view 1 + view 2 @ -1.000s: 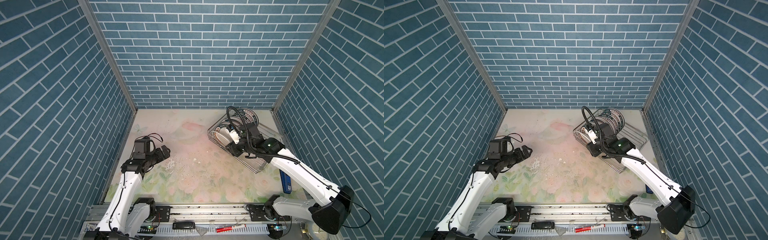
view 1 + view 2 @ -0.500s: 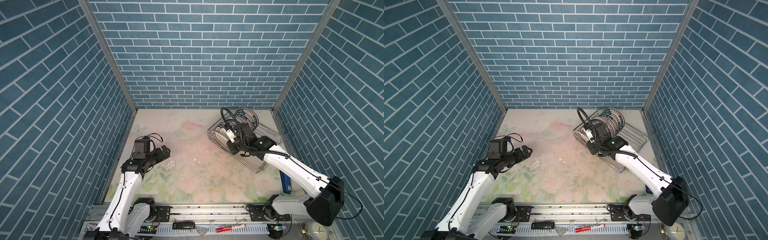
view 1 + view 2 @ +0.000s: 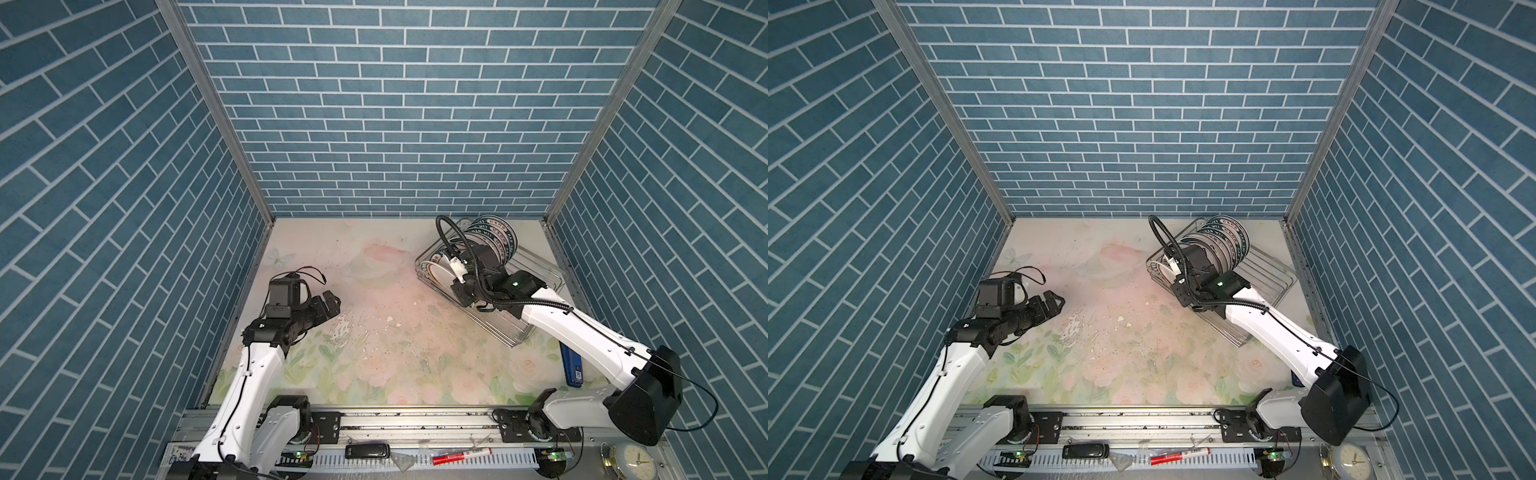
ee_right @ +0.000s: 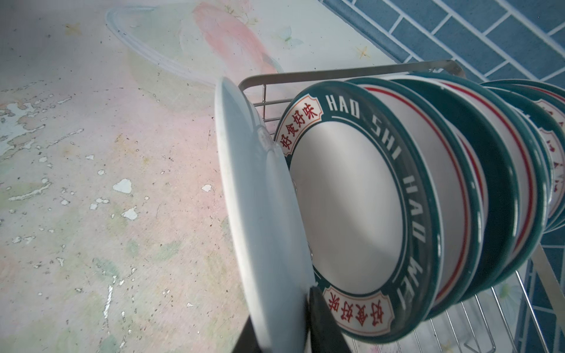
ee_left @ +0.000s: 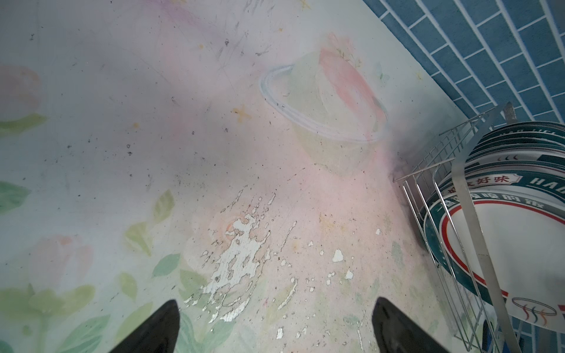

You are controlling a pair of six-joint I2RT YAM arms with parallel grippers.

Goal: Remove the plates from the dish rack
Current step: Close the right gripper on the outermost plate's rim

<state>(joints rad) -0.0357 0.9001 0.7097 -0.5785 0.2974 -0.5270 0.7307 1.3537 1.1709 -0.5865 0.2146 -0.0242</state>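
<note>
I'm clamping my right gripper (image 4: 287, 321) on the white end plate (image 4: 260, 214), standing on edge, facing along the dish rack (image 4: 336, 73); left gripper (image 5: 275, 302) gaping.

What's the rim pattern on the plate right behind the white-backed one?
Dark green rim, white lettering, red-character panels; right wrist view shows it best.

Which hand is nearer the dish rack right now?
Right. The right hand is inside the dish rack, closed on the rim of the front plate; the left hand is open over the table, well apart from the rack.
</note>
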